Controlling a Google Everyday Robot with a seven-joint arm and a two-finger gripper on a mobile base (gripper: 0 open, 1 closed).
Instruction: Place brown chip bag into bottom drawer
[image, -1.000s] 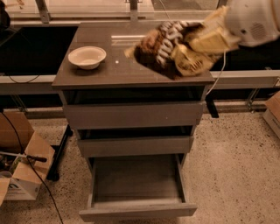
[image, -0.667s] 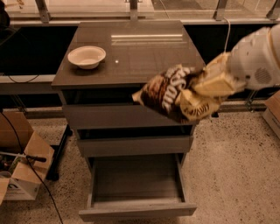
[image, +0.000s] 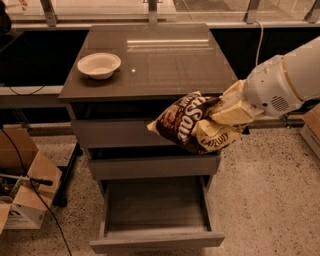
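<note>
- The brown chip bag (image: 186, 122) hangs in the air in front of the cabinet, tilted, with its dark brown half toward the left and its yellow half toward the lower right.
- The right end of the bag is hidden under the gripper (image: 224, 119), so its full outline cannot be seen.
- The gripper is closed on this right end and holds the bag off every surface. One cream finger (image: 234, 106) lies over the top of the bag. The other finger is hard to tell from the yellow part of the bag, because the colours are nearly the same.
- The white arm (image: 282, 82) comes in from the right and is cut off by the picture's edge.
- The bag covers the right part of the top drawer front, so this is only partly visible.
- The bottom drawer (image: 157, 241) is pulled out. Its tray lies below the bag and a little to the left of it, well apart from it.
- A white bowl (image: 99, 65) stands on the cabinet top (image: 165, 70), near the middle of the left edge, well apart from the bag.
- A cardboard box (image: 24, 197) stands on the floor at the left, cut off by the picture's edge.
</note>
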